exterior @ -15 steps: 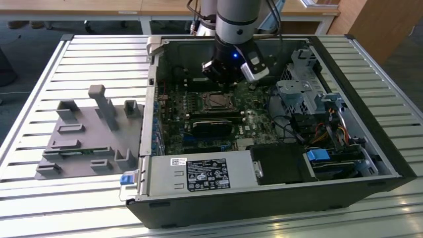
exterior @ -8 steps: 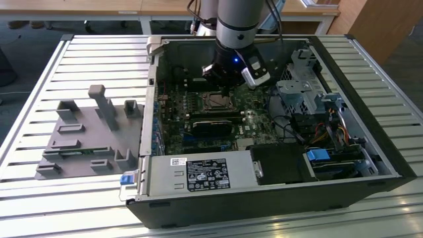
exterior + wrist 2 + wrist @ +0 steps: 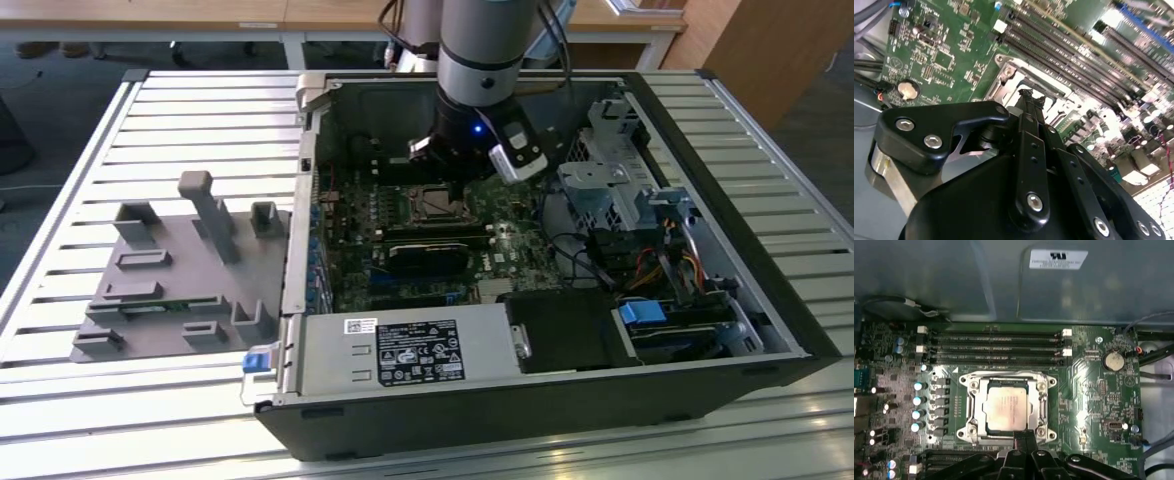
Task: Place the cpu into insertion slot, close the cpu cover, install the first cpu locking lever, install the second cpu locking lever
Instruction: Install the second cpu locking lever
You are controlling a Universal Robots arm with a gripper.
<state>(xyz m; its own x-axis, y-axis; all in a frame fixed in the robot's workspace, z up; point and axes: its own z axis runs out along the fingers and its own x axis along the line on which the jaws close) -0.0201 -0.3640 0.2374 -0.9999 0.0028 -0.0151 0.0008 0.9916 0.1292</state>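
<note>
In the first wrist view the cpu, a pale silvery square chip, lies flat in the insertion slot on the green motherboard. The cpu cover, a thin metal frame, lies down around the chip's edges. My gripper is shut, its black fingers pressed together with nothing between them, the tips at the socket's edge beside the chip. In the second wrist view the gripper points at the socket's metal frame. In the exterior view the gripper hangs just above the slot inside the open computer case.
Long black memory slots run beside the socket, with a coin battery and a row of capacitors nearby. The case holds a power supply, a drive cage and cables. A grey fixture sits on the exterior view's left.
</note>
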